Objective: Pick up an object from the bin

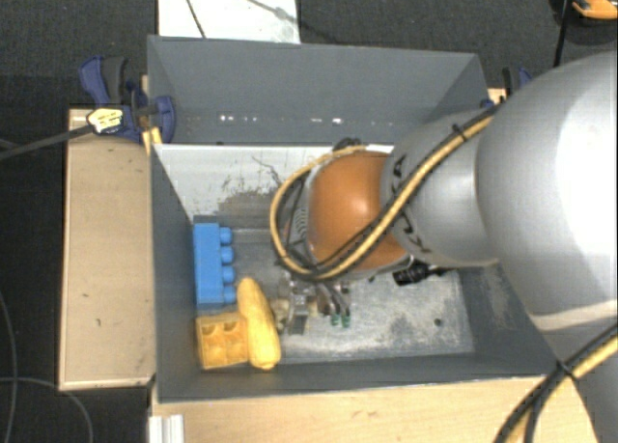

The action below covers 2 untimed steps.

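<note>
Gripper [317, 314] sits low, just right of the yellow banana-shaped toy [259, 325], likely lining up on it (nearest candidate). Spread or closed: cannot tell. Yellow brick [218, 340] touches the banana's left; blue brick [214, 263] lies beyond it.

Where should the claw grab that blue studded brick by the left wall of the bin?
Take the blue brick from above, probably across its narrow width near its far end: it lies lengthwise along the left wall, and the yellow banana-like piece and yellow block crowd its near end.
</note>
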### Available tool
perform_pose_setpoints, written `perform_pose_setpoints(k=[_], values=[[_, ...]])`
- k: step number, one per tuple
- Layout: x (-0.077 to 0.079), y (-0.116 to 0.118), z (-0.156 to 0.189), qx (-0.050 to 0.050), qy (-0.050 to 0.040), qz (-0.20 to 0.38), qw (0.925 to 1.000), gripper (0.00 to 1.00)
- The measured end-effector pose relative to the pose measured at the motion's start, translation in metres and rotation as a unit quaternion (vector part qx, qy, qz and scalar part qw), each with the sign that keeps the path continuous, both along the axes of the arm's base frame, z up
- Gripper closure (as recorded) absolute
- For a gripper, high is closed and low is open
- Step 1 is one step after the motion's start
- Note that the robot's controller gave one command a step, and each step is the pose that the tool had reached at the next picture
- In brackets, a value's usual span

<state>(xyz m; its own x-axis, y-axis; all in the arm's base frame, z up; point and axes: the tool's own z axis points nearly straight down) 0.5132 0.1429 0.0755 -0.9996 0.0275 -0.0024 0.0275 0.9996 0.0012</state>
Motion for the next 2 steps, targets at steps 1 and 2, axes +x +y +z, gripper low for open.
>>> perform_pose_setpoints(k=[1, 2], values=[[-0.0005, -0.0001, 0.0119, 0.0, 0.0012, -0.001, 1.0, 1.0], [0.0001, 0.0001, 0.0218, 0.0, 0.0001, 0.0, 1.0, 1.0]])
